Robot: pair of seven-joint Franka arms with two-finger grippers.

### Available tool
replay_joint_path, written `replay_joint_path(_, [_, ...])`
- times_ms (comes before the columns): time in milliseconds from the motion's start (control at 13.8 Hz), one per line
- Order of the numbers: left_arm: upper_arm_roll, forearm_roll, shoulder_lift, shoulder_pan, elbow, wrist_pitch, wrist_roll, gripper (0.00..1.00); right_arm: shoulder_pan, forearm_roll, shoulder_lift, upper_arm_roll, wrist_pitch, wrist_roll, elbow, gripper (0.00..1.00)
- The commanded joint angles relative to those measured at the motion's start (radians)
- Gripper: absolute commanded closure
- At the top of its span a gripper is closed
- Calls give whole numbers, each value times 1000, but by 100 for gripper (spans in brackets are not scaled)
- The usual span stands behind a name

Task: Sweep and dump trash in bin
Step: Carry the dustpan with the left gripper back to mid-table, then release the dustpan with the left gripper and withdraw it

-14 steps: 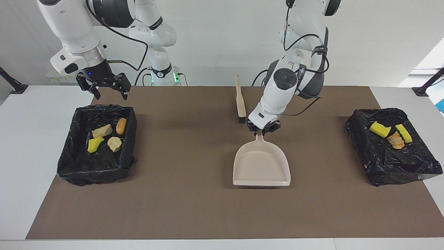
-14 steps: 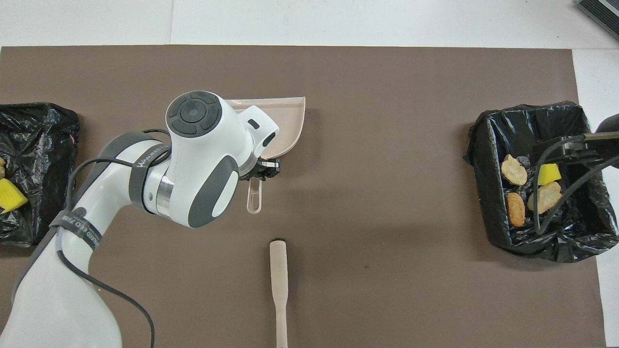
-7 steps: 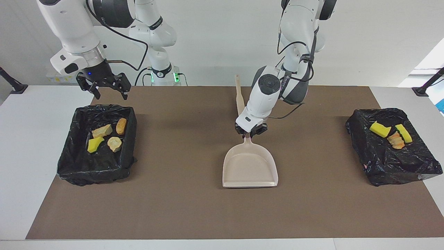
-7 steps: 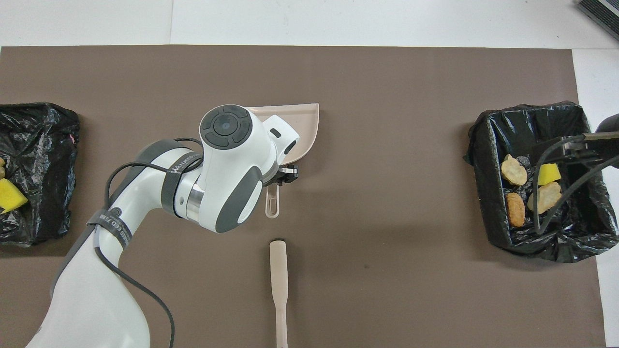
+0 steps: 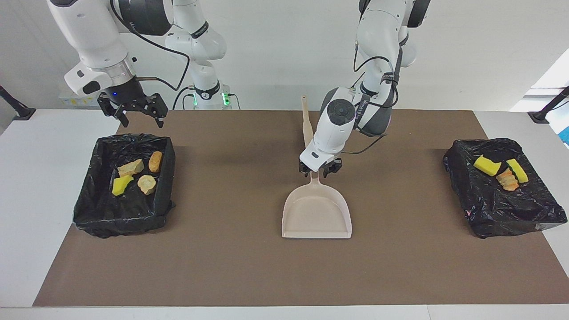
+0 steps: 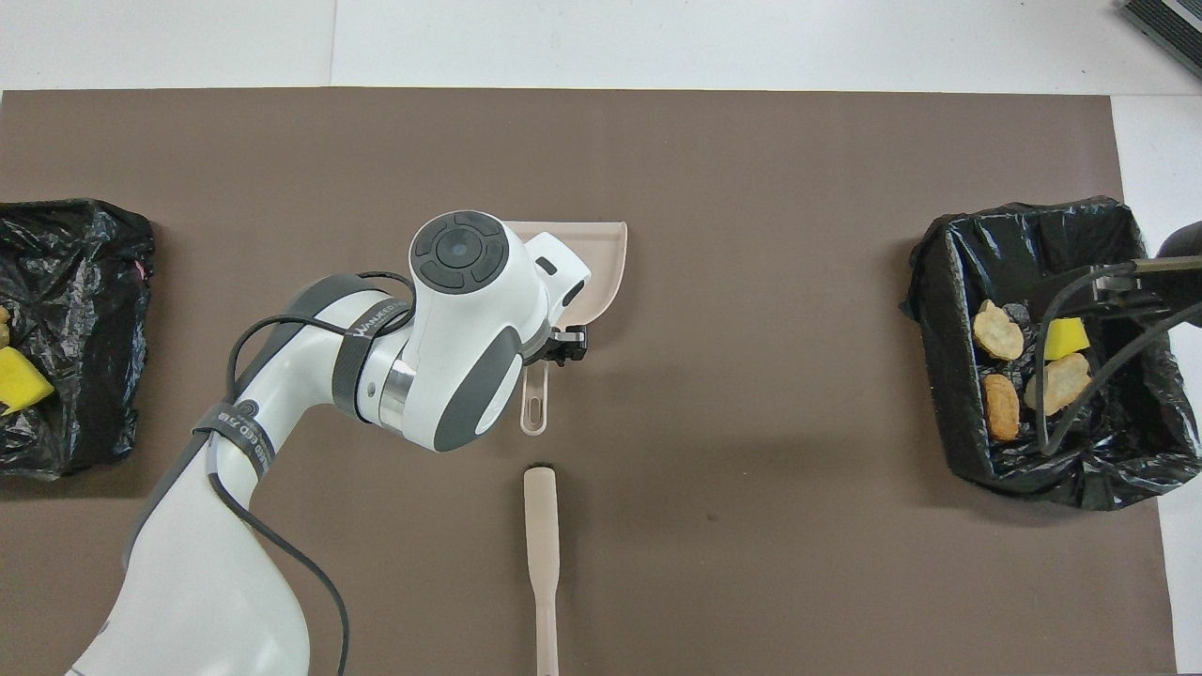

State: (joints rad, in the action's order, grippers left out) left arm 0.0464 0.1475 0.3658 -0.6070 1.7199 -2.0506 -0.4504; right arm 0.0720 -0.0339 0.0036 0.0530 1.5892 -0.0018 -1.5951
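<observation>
The beige dustpan [image 5: 316, 213] lies flat on the brown mat, its handle [image 6: 533, 404] pointing toward the robots. My left gripper [image 5: 317, 170] is down at that handle, right where it meets the pan. All the trash I can see lies in two black-lined bins. Several pieces [image 5: 135, 175] sit in the bin [image 5: 89, 209] at the right arm's end. Three pieces [image 5: 500, 171] sit in the bin [image 5: 511, 213] at the left arm's end. My right gripper [image 5: 138, 116] hangs open and empty high over its bin.
The beige brush [image 5: 307, 129] lies on the mat nearer to the robots than the dustpan, its black bristles toward the pan's handle. The brown mat [image 5: 222, 266] covers the table between the two bins.
My left arm has lowered the dustpan and carried it toward the right arm's end, less in the last half second. The right arm and the brush have not moved.
</observation>
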Motion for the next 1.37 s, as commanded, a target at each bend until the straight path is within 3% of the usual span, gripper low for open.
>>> replay_joint_path(0, [21, 1, -85, 45, 21, 85, 9, 0, 9, 15, -20, 7, -3, 12, -20, 0])
replay_joint_path(433, [23, -43, -342, 254, 139, 188, 228, 0, 9, 17, -20, 7, -3, 12, -20, 0])
replay_joint_path(722, [24, -69, -436, 389, 118, 289, 381, 0, 9, 17, -20, 7, -3, 12, -20, 0])
replay_joint_path(1011, [24, -71, -464, 493, -26, 429, 489, 0, 9, 15, -20, 7, -3, 12, -20, 0])
replay_joint_path(1300, [32, -97, -381, 532, -258, 604, 536, 0, 9, 15, -20, 7, -3, 12, -20, 0])
